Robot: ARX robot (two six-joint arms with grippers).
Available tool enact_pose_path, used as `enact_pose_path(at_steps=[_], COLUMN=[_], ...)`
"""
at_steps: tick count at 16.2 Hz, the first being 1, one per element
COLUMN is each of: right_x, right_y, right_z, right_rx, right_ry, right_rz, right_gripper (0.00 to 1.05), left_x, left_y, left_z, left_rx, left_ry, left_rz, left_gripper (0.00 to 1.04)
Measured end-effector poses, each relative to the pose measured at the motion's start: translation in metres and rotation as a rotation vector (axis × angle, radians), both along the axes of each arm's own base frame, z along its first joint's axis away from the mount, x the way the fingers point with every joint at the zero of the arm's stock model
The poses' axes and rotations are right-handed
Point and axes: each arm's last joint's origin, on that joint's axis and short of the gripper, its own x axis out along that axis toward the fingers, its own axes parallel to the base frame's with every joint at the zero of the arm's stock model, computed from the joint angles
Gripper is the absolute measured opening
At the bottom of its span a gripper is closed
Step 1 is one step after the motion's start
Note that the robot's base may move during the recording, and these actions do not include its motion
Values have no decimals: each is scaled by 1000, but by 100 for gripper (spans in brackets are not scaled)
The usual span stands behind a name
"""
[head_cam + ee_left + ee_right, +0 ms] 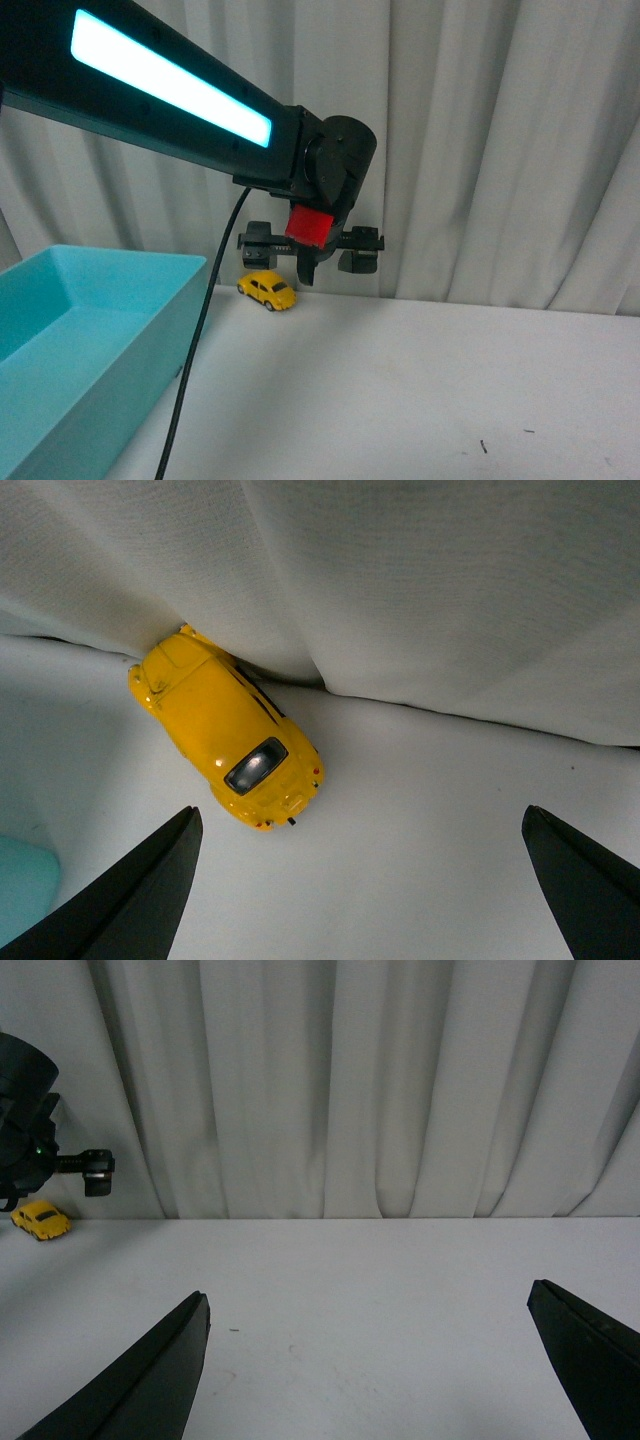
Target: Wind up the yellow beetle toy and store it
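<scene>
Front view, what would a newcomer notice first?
The yellow beetle toy sits at the table's far edge, against the white curtain. The left gripper hangs close above it, fingers spread wide, and a teal bin fills the near left.

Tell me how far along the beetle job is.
Nothing done yet: the yellow beetle toy sits ungripped on the table against the curtain. In hand: the left claw hangs open near it. Left: grasp, wind, place in the teal bin.
</scene>
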Motion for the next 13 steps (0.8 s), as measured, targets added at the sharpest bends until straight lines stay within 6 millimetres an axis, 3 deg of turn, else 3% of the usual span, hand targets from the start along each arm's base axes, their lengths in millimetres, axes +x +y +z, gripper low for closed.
enact_pose_path(at_steps=[4,9,13], right_x=[0,0,0], right_y=[0,0,0], right_z=[0,0,0], right_rx=[0,0,0], right_ry=[0,0,0], right_rz=[0,0,0], right_gripper=[98,98,98], left_x=[6,17,21], left_y=[3,10,22], left_z=[-25,-32,-56], left_rx=[27,14,31], left_ry=[24,-8,16], left_rz=[54,119,153], left_gripper=[98,98,98])
